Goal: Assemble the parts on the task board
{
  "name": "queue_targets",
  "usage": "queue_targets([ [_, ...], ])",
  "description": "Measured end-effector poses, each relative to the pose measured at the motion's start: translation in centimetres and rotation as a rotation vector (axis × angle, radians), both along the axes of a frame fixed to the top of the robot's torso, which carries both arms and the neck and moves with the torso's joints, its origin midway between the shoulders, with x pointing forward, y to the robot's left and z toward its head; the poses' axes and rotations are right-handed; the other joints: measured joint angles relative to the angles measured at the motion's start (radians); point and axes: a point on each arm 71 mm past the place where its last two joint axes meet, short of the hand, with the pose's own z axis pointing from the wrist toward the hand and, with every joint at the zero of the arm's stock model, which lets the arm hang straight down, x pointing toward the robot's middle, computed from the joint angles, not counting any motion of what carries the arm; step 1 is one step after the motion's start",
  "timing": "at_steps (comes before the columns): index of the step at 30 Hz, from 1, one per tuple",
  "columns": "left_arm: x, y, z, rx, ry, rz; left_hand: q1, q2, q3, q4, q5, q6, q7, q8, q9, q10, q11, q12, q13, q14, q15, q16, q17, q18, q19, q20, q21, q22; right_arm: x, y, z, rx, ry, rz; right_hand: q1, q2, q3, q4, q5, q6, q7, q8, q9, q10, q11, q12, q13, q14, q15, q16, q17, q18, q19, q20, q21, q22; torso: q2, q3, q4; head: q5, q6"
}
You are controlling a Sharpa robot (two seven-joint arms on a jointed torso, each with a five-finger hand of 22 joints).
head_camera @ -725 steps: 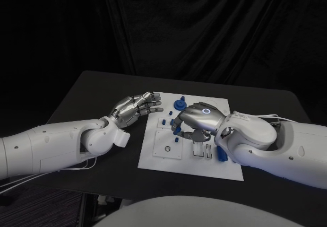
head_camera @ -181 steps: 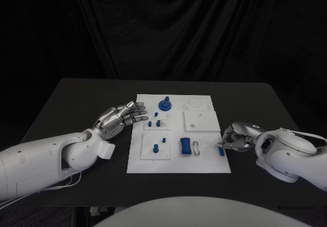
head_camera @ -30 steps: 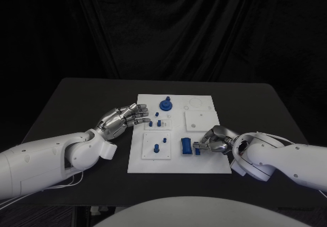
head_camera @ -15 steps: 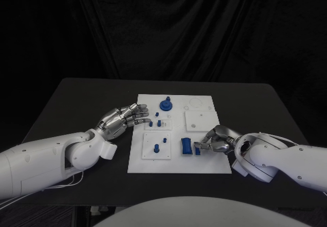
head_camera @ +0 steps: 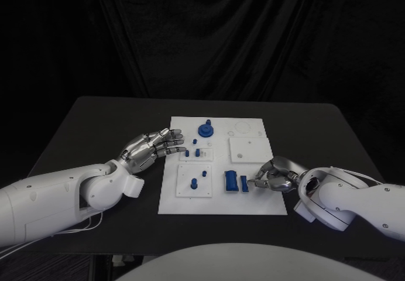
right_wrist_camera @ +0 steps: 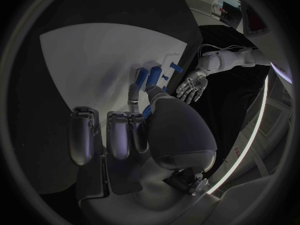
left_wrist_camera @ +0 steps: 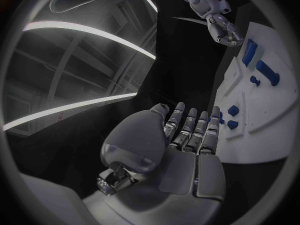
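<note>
Right robot hand (head_camera: 274,174), at the near right part of the task board (head_camera: 253,202): its fingertips are just beside a small blue bar (head_camera: 244,183) standing in a slot, so the grip has already been let go. Just beside that bar, on the side away from the hand, a larger blue block (head_camera: 229,180) sits in the board. Farther from the right hand, toward the left one, a blue peg (head_camera: 193,184) stands in a square sub-plate, and beyond it several small blue pegs (head_camera: 196,152) stand in a smaller plate. At the far edge, a round blue knob (head_camera: 205,129) is seated. A white square plate with a hole (head_camera: 248,148) lies beyond the right hand's fingers, with no blue part in it. Left robot hand (head_camera: 154,146): holding nothing, fingers spread, hovering just off the board's left edge above the tabletop (head_camera: 101,129). Judged stage: most parts appear seated; the bar insertion looks nearly complete, and whether any recesses remain to be filled cannot be told.
</note>
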Motion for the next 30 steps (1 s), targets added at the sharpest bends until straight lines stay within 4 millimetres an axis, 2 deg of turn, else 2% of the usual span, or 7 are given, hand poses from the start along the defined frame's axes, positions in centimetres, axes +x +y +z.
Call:
queue_targets([
  [4, 0.0, 0.0, 0.0, 0.0, 0.0, 0.0, 0.0, 0.0, 0.0, 0.0, 0.0, 0.0, 0.0, 0.0, 0.0, 0.0, 0.0, 0.0, 0.0, 0.0, 0.0, 0.0, 0.0, 0.0, 0.0, 0.0, 0.0, 0.0, -0.1, -0.1, -0.1, -0.002, 0.008, 0.003, 0.004, 0.004, -0.006, 0.006, -0.01, -0.008, -0.008, 0.035, 0.031, 0.0, 0.0, 0.0, 0.001, 0.0, -0.007, 0.0, 0.0, 0.0, 0.003, -0.005, 0.0, 0.0, 0.0, 0.0, 0.0004, -0.001, 0.0],
  [6, 0.0, 0.0, 0.0, 0.0, 0.0, 0.0, 0.0, 0.0, 0.0, 0.0, 0.0, 0.0, 0.0, 0.0, 0.0, 0.0, 0.0, 0.0, 0.0, 0.0, 0.0, 0.0, 0.0, 0.0, 0.0, 0.0, 0.0, 0.0, -0.2, 0.0, -0.2, -0.003, 0.012, 0.006, 0.004, 0.004, -0.012, 0.012, -0.022, -0.01, -0.01, 0.053, 0.047, 0.0, -0.007, 0.0, 0.001, 0.0, -0.007, 0.0, 0.0, 0.0, 0.003, -0.005, 0.0, 0.0, 0.0, -0.0001, 0.0003, -0.001, 0.0],
  [10, 0.0, 0.0, 0.0, 0.0, 0.001, 0.0, 0.0, 0.0, 0.0, 0.0, 0.0, 0.0, 0.0, 0.0, 0.0, 0.0, 0.0, 0.0, 0.0, 0.0, 0.0, 0.0, 0.0, 0.0, 0.0, 0.0, 0.0, 0.0, -0.4, 0.1, -0.3, -0.007, 0.026, 0.015, 0.004, 0.004, -0.024, 0.019, -0.054, -0.021, -0.013, 0.087, 0.08, 0.0, -0.007, 0.0, 0.0, 0.0, -0.007, -0.003, 0.0, 0.0, 0.0, -0.008, -0.004, 0.0, 0.0, -0.0004, -0.0003, 0.001, 0.0],
  [12, 0.0, 0.0, 0.0, 0.001, 0.001, 0.0, 0.0, 0.0, 0.0, 0.0, 0.0, 0.0, 0.0, 0.0, 0.0, 0.0, 0.0, 0.0, 0.0, 0.0, 0.0, 0.0, 0.0, 0.0, 0.0, 0.0, 0.0, 0.0, -0.5, 0.1, -0.5, -0.009, 0.034, 0.019, 0.004, 0.004, -0.031, 0.026, -0.082, -0.025, -0.017, 0.101, 0.093, -0.003, -0.011, 0.0, 0.0, 0.001, -0.013, -0.005, 0.0, 0.0, 0.003, -0.012, -0.01, 0.0, 0.0, -0.0008, -0.0006, 0.001, 0.0],
  [18, 0.0, 0.0, 0.0, 0.001, 0.001, -0.001, 0.0, 0.0, 0.0, 0.0, 0.0, 0.0, 0.0, 0.0, 0.0, 0.0, 0.0, 0.0, 0.0, 0.0, 0.0, 0.0, 0.0, 0.0, 0.0, 0.0, 0.0, 0.0, -0.7, 0.5, -0.9, -0.012, 0.055, 0.032, 0.004, 0.004, -0.035, 0.024, -0.105, -0.025, -0.017, 0.108, 0.104, 0.0, -0.014, 0.0, 0.0, 0.0, -0.014, -0.005, 0.0, 0.0, 0.003, -0.012, -0.01, 0.0, 0.001, -0.0009, -0.0003, 0.0, 0.0],
  [30, 0.0, 0.0, 0.0, 0.001, 0.003, -0.003, 0.0, 0.0, 0.0, 0.0, 0.0, 0.0, 0.0, 0.0, 0.0, 0.0, 0.0, 0.0, 0.0, 0.0, 0.0, 0.004, 0.0, 0.0, 0.0, 0.0, 0.0, -0.001, -0.6, 0.7, -1.2, -0.015, 0.059, 0.035, 0.008, -0.001, -0.039, 0.028, -0.11, -0.025, -0.017, 0.115, 0.11, 0.0, -0.014, 0.0, 0.0, 0.0, -0.014, -0.005, 0.0, 0.0, 0.003, -0.012, -0.01, 0.0, 0.001, -0.0006, 0.0012, 0.002, 0.0],
])
